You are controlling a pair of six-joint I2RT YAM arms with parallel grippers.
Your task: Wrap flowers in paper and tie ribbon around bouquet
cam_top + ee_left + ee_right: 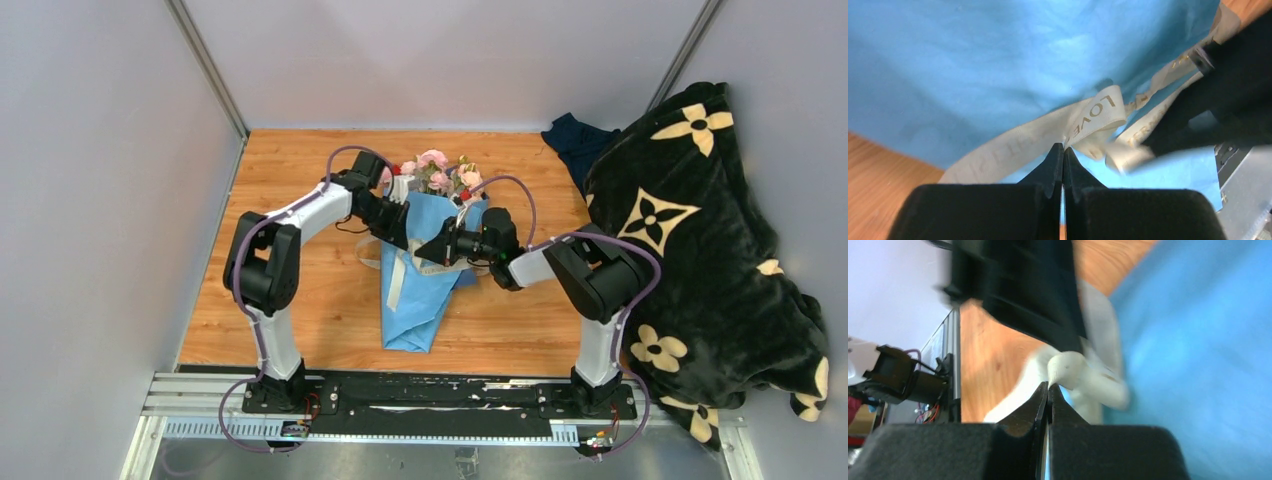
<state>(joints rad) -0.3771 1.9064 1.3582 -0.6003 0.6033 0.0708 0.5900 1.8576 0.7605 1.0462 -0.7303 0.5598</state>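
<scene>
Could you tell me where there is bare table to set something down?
Bare wood lies between the left arm and the paper, and between the paper and the right arm. Crowded at the ribbon, where the left gripper and right gripper meet.

We are looking down on a wooden table [300, 310] with the bouquet [425, 262] lying at its middle, its narrow end pointing toward the arm bases. The flowers [437, 168], pink with green leaves, are poking out of the far end of the light blue paper [415, 318]. A cream ribbon [397, 285] is crossing the cone's waist and trailing down its left side. The left gripper [403, 238] and the right gripper [422, 250] are hanging over that waist, almost tip to tip. We are also noting a black blanket [700, 270] with cream flower shapes heaped at the right, and a dark blue cloth [575, 140] peeking out at its far side.
</scene>
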